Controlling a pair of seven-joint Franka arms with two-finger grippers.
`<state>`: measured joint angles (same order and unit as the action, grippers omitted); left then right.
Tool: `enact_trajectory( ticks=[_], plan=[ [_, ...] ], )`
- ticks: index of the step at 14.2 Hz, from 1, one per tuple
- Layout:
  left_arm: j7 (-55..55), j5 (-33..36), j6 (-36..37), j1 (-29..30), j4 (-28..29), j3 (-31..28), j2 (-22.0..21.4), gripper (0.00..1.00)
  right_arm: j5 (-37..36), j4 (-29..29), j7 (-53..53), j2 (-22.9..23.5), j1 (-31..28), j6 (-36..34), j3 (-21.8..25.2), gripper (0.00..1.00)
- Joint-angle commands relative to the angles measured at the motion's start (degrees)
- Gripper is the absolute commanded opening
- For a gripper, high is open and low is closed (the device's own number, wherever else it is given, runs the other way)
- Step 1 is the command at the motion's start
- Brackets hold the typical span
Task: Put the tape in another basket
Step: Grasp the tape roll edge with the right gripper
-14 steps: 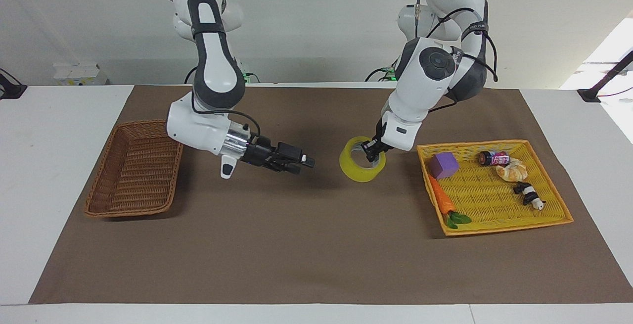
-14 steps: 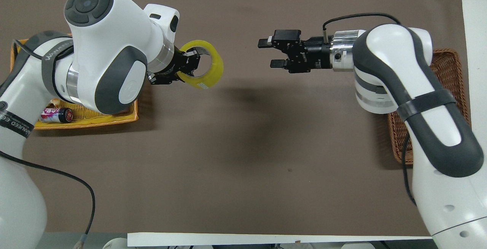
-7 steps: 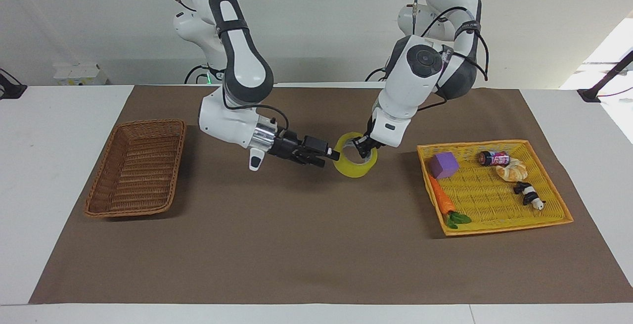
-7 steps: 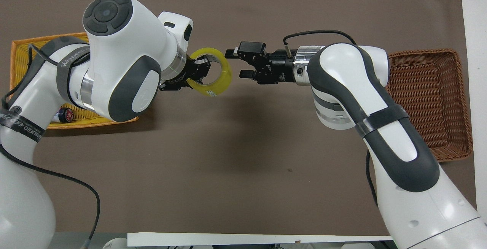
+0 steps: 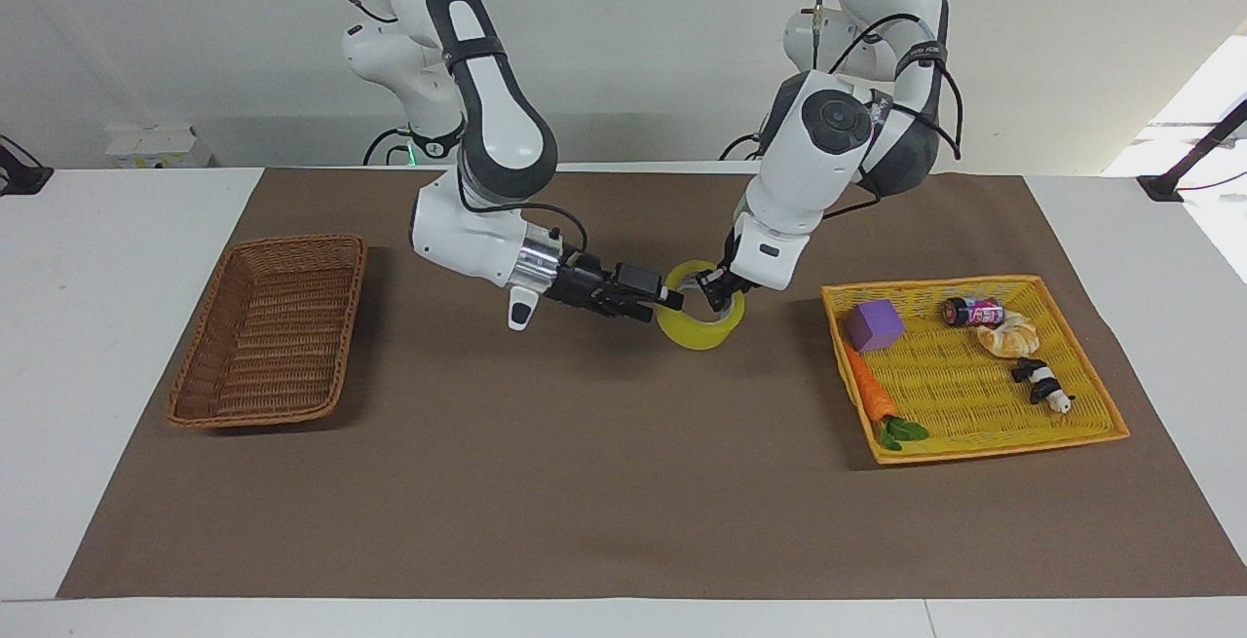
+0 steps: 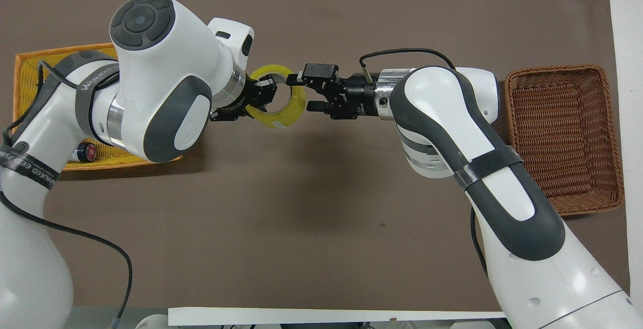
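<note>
Desk (image 5: pixel 623 521): brown mat across it. Brown wicker basket (image 5: pixel 268 331), the goal, sits near the desk edge at the right arm's end and holds nothing. Yellow tray-basket (image 5: pixel 1096 365) sits near the edge at the left arm's end.

Tape (image 5: pixel 699 326): in the air over mid-desk, tilted, nowhere near the basket.

Left arm: elbow high, forearm sloping down. Left claw (image 5: pixel 723 289) clamps the tape's wall, one finger inside the core.

Right arm: reaches across mid-desk, wrist laid nearly level. Right claw (image 5: pixel 655 301) is at the tape's rim on the side away from the left claw; fingers fully apart and straddling the wall in the overhead view (image 6: pixel 300 90), not visibly pinched yet.

Step in hand, by judgement: hand-over between arms. To do it well:
- right claw seats deep over the wall, then closes firmly;
- left claw lets go only after that;
- left finger backs straight out of the core, no dragging;
- roll kept off the mat.
</note>
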<state>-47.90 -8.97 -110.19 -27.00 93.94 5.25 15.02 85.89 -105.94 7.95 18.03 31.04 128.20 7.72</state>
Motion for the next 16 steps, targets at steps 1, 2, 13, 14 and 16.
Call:
enact_trajectory(
  ticks=[1, 2, 13, 14, 16],
  plan=[
    [0.7, -1.0, -1.2, -0.4, 3.0, -0.9, -2.7, 0.00, 1.0, -1.5, -0.5, -1.2, 0.9, 0.9, -0.2, 0.98],
    [0.6, -1.0, -1.2, -0.4, 2.8, -0.9, -2.7, 0.00, 1.0, -1.5, -0.5, -1.2, 0.9, 1.2, -0.2, 0.95],
    [0.6, -1.0, -1.5, -0.2, 2.7, -0.8, -2.7, 0.03, 1.0, -1.4, -0.3, -1.4, 0.9, 0.7, -0.2, 0.00],
    [0.4, -1.0, -1.4, -0.2, 2.2, -0.8, -2.5, 0.21, 0.9, -1.4, -0.3, -1.4, 0.9, 0.7, -0.2, 0.00],
    [0.6, -0.4, 0.1, -0.6, 0.6, -0.9, -2.2, 0.98, 0.8, -1.4, -0.1, -1.3, 0.8, 0.5, -0.2, 0.00]
  ],
)
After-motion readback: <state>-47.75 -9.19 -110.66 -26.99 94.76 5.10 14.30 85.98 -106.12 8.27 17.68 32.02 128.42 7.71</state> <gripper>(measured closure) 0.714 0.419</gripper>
